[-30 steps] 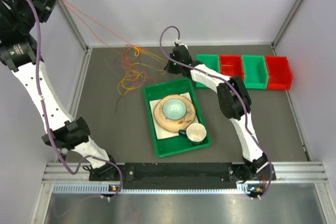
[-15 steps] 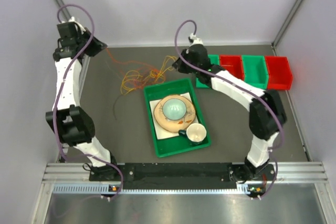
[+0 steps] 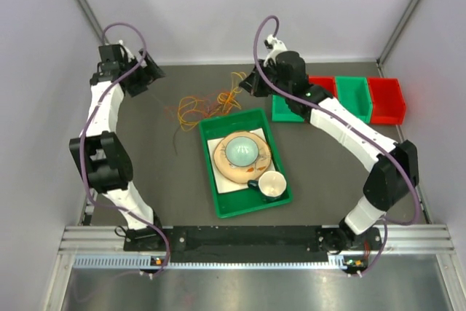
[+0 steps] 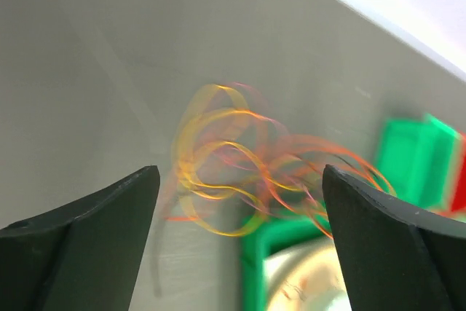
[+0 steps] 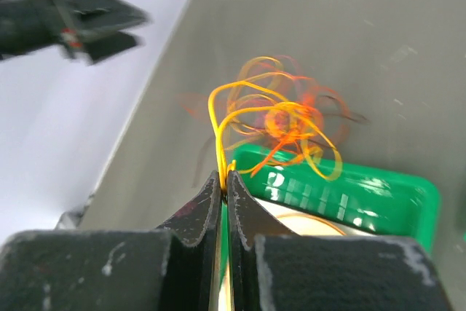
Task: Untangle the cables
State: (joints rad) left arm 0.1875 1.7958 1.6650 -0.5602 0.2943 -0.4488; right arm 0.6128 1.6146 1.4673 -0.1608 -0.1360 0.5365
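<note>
The cables (image 3: 207, 103) are a loose tangle of yellow-orange and red wires on the dark table, just behind the green tray's far left corner. One thin dark strand (image 3: 175, 138) trails toward me. My right gripper (image 3: 248, 85) hovers at the tangle's right end, shut on a yellow cable (image 5: 218, 136) that rises from its fingertips (image 5: 224, 177) into the blurred knot (image 5: 287, 121). My left gripper (image 3: 153, 80) is at the back left, open and holding nothing. The left wrist view shows the cables (image 4: 218, 143) beyond its wide-apart fingers (image 4: 240, 172), blurred.
A green tray (image 3: 210, 127) holds a plate with a pale bowl (image 3: 240, 152) and a cup (image 3: 271, 185). Green and red bins (image 3: 354, 98) line the back right. White walls close in the left, back and right sides.
My left gripper has opened and let the cables go, coming down from high at the left to the table's back left. The taut strands went slack and the tangle shifted right toward the tray.
</note>
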